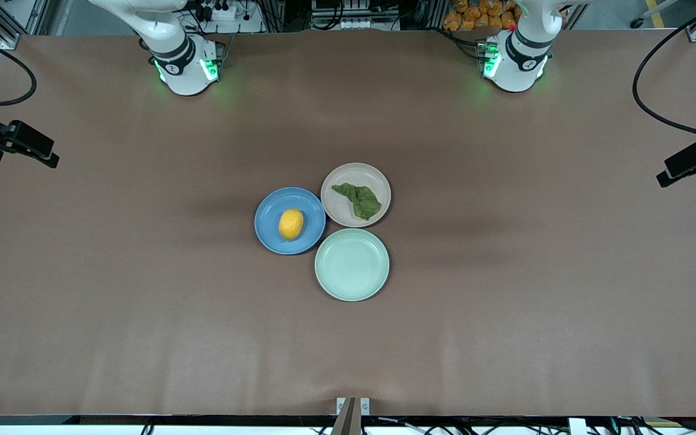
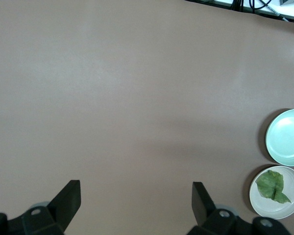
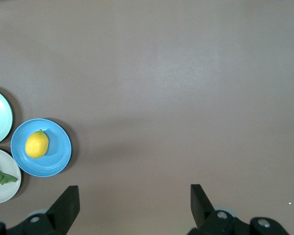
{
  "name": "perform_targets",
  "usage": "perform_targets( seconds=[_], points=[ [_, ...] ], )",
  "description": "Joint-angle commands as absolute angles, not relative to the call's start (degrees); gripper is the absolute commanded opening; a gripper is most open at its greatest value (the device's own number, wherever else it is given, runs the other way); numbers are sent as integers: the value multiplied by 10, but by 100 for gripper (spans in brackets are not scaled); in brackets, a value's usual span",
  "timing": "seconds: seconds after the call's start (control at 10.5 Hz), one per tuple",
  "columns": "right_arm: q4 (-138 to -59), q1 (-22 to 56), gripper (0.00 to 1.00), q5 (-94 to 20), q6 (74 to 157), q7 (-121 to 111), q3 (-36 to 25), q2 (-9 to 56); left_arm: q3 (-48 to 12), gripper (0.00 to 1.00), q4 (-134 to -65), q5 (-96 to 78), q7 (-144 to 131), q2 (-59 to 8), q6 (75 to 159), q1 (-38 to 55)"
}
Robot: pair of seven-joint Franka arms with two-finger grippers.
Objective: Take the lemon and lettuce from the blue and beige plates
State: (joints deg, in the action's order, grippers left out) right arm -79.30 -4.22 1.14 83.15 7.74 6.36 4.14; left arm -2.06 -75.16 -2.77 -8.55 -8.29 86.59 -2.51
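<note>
A yellow lemon (image 1: 290, 224) lies on the blue plate (image 1: 269, 214) in the middle of the table. A dark green lettuce leaf (image 1: 359, 200) lies on the beige plate (image 1: 339, 205) beside it, toward the left arm's end. Both grippers are at the side edges of the front view, high over bare table. My left gripper (image 2: 136, 199) is open and empty; its view shows the lettuce (image 2: 273, 185) on the beige plate (image 2: 289, 205). My right gripper (image 3: 134, 201) is open and empty; its view shows the lemon (image 3: 37, 144) on the blue plate (image 3: 59, 152).
An empty mint-green plate (image 1: 352, 264) touches both plates, nearer the front camera; it also shows in the left wrist view (image 2: 286, 137). My two black grippers hang at the table's ends. The arm bases (image 1: 186, 63) (image 1: 514, 60) stand at the table's back edge.
</note>
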Motion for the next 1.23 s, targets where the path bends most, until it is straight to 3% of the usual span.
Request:
perform_targets(
  seconds=[0.0, 0.47, 1.14],
  points=[
    [-799, -39, 100, 10, 826, 74, 61, 31, -19, 100, -760, -19, -73, -72, 864, -25],
    [-802, -37, 100, 10, 831, 74, 60, 32, -21, 100, -760, -18, -73, -73, 864, -24],
    [-865, -28, 100, 10, 905, 83, 61, 33, -116, 100, -830, -53, -97, -134, 867, 30]
  ],
)
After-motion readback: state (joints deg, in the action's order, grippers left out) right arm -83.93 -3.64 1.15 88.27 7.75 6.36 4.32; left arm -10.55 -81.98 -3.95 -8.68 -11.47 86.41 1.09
